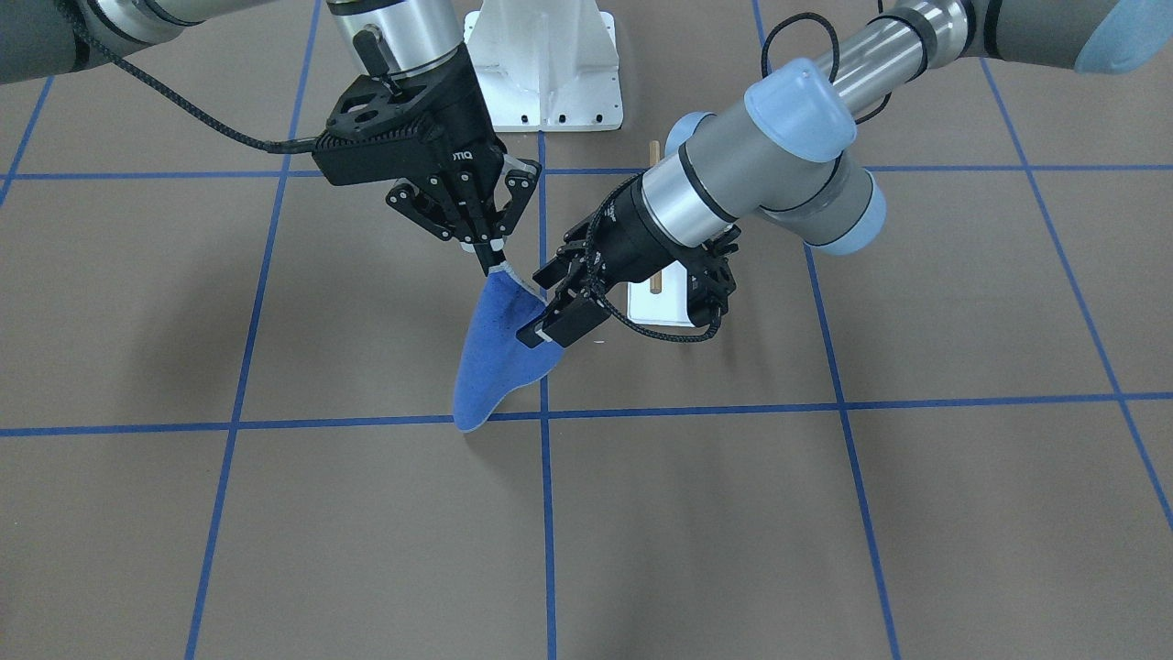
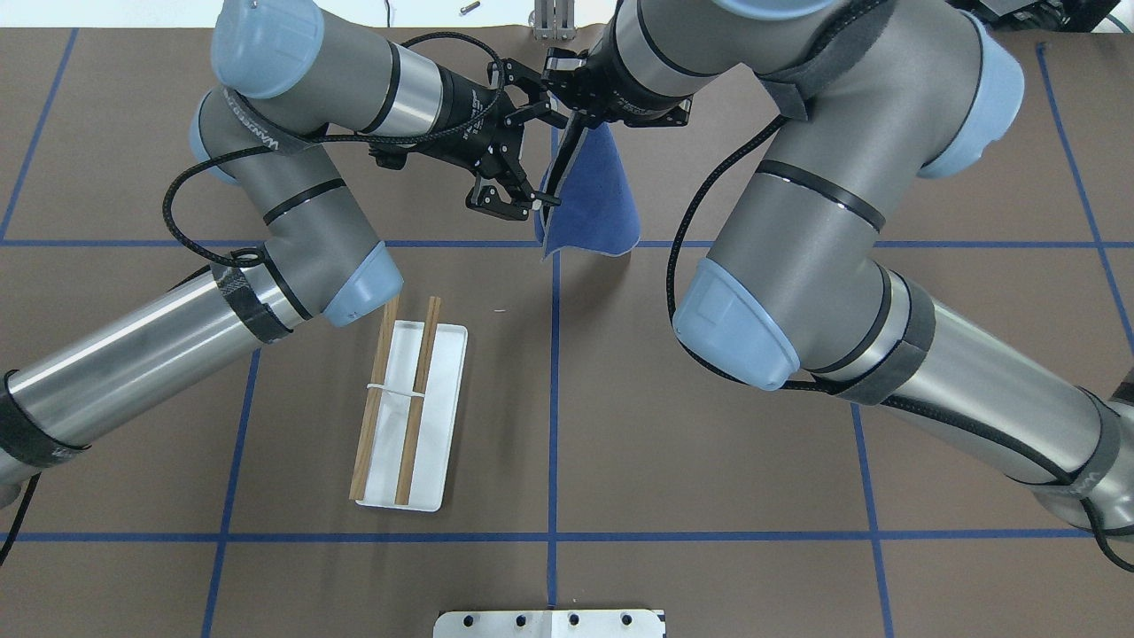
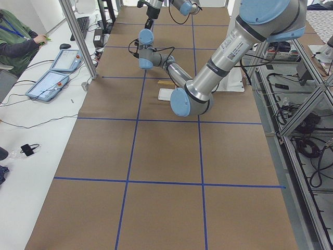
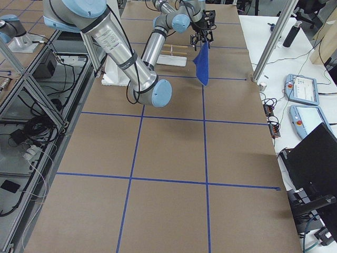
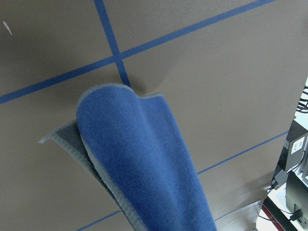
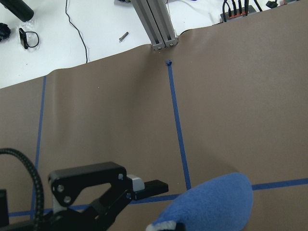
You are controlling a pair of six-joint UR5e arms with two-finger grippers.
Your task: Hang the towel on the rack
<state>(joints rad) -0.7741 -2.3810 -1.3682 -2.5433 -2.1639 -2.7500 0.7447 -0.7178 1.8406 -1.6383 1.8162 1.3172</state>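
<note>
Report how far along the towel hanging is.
Done: the towel is picked up and hangs from the right gripper, which is shut on its top corner. In hand: the left gripper is at the towel's side edge; it has not clamped yet. Left: carry the towel to the rack, whose wooden rails are bare, and drape it.
</note>
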